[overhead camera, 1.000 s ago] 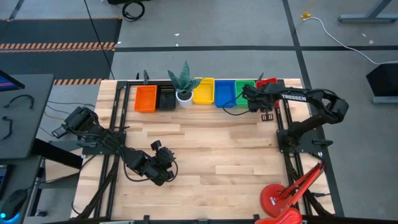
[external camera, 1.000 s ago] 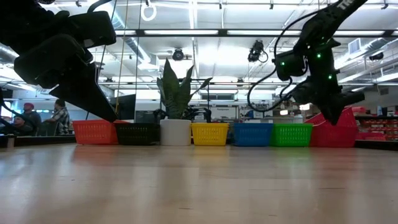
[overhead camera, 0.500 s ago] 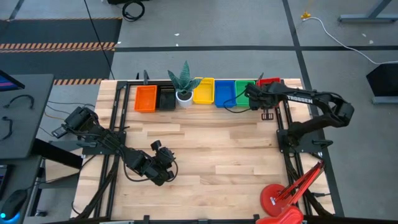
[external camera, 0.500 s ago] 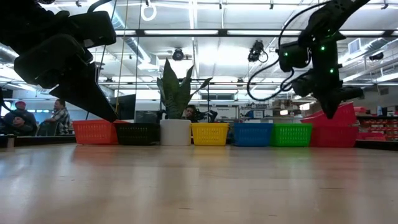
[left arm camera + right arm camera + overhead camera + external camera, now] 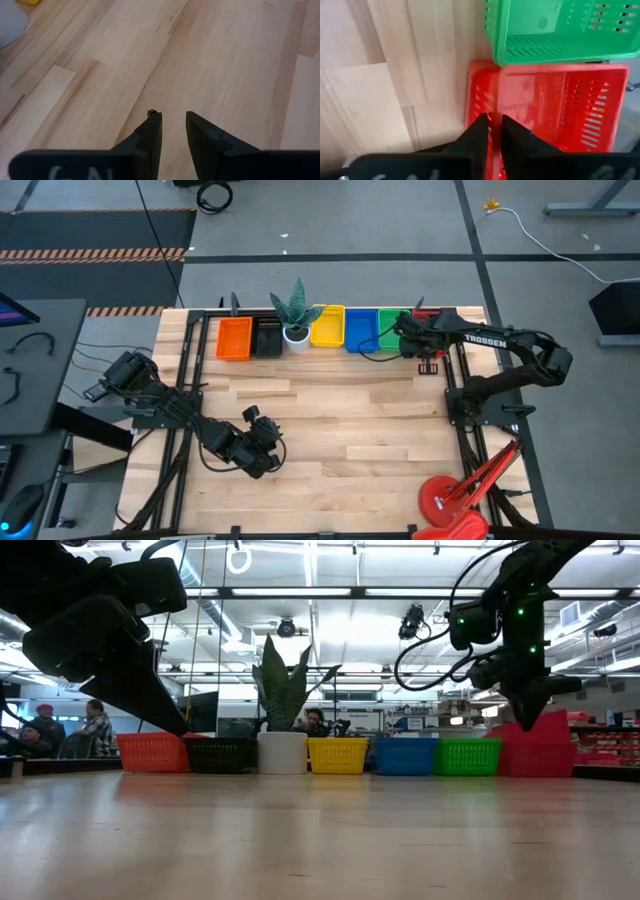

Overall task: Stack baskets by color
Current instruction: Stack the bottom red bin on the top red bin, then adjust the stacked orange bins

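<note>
Red basket (image 5: 555,107): right pincer (image 5: 493,131) nipped on its near wall. Step: placing. Next: release, withdraw. Left pincer (image 5: 174,131) part-open, empty, idle.

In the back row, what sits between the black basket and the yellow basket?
In the high view, a white pot with a spiky green plant stands between the black basket and the yellow basket; the low view shows the same.

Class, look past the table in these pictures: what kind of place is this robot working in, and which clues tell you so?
Probably a robotics lab or workshop: rows of ceiling strip lights, a grey floor with a loose cable, and people seated at workstations behind the wooden table.
</note>
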`<control>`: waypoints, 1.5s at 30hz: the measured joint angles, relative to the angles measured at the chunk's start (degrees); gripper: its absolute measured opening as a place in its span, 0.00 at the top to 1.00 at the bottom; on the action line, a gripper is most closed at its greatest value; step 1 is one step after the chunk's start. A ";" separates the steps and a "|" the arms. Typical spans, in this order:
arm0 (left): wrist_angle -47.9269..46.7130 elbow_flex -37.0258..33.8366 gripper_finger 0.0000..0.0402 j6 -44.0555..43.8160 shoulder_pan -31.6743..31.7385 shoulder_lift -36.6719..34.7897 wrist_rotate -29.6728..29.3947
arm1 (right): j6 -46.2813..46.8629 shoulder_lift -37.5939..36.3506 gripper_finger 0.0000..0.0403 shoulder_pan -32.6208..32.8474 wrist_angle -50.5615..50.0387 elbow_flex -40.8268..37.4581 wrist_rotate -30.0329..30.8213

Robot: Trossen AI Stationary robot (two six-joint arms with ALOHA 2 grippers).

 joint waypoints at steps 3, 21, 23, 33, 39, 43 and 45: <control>0.00 0.00 0.77 0.00 0.00 0.00 0.00 | 0.56 0.00 0.84 0.07 -0.24 0.00 0.76; 0.37 0.00 0.77 0.00 0.26 0.00 -0.37 | 13.71 0.04 0.96 2.52 -1.76 -1.90 -8.41; 0.37 0.00 0.77 0.02 0.26 0.00 -0.37 | 12.11 0.04 0.98 0.83 0.58 -3.79 -7.06; 0.39 0.00 0.77 1.42 0.26 0.00 -0.39 | 10.99 0.01 0.99 -1.47 5.95 -7.57 8.81; 0.29 0.00 0.77 1.33 0.26 -0.07 -0.39 | 16.42 -1.96 0.99 1.50 3.63 -7.58 4.70; -3.90 0.05 0.77 -0.64 0.33 -2.43 -0.47 | 20.77 -4.18 0.99 7.44 3.49 -7.58 1.28; -9.38 0.07 0.77 -2.75 0.66 -4.62 -0.85 | 21.40 -4.89 0.99 11.21 3.63 -7.58 2.63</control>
